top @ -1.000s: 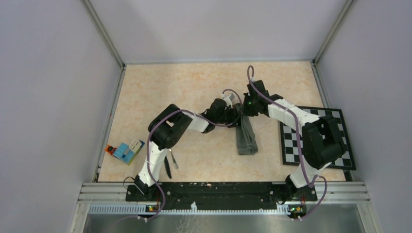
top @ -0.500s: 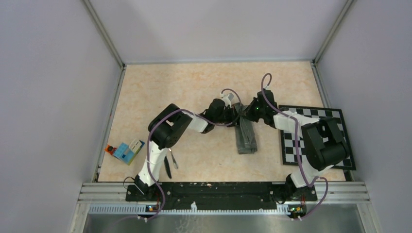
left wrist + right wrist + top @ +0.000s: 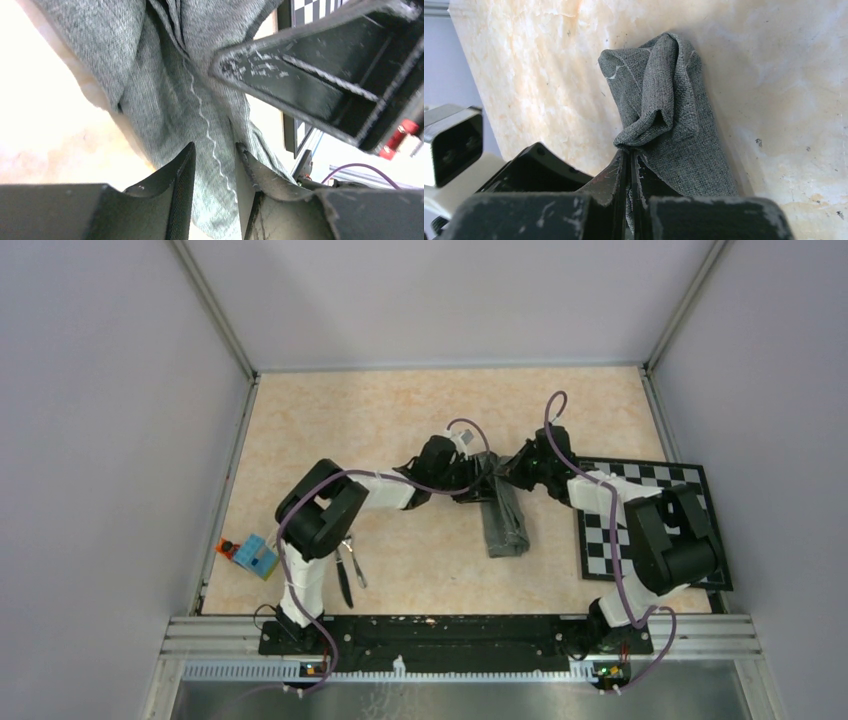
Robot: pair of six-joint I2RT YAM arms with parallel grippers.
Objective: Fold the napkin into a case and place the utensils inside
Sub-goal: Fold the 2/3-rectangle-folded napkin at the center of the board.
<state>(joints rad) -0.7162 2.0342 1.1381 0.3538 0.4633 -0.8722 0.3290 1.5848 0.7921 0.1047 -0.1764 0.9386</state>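
The napkin [image 3: 505, 522] lies as a narrow dark grey folded strip at mid-table, its far end lifted. My right gripper [image 3: 508, 471] is shut on that far end; in the right wrist view a fold of the napkin [image 3: 669, 107] is pinched between the closed fingers of the right gripper [image 3: 630, 153]. My left gripper [image 3: 480, 485] is at the same end from the left, its jaws apart. In the left wrist view, the napkin [image 3: 165, 90] with its wavy stitched line runs loosely through the gap of the left gripper [image 3: 214, 148]. The utensils [image 3: 347, 570] lie near the left arm's base.
A black-and-white checkered board [image 3: 650, 530] lies right of the napkin, under the right arm. A small colourful block toy [image 3: 255, 553] sits at the table's left edge. The right gripper's black finger [image 3: 300, 75] crosses close above the left jaws.
The left gripper's jaws have opened off the napkin and its elbow has swung left. The right gripper turned and stayed shut on the napkin's far end.
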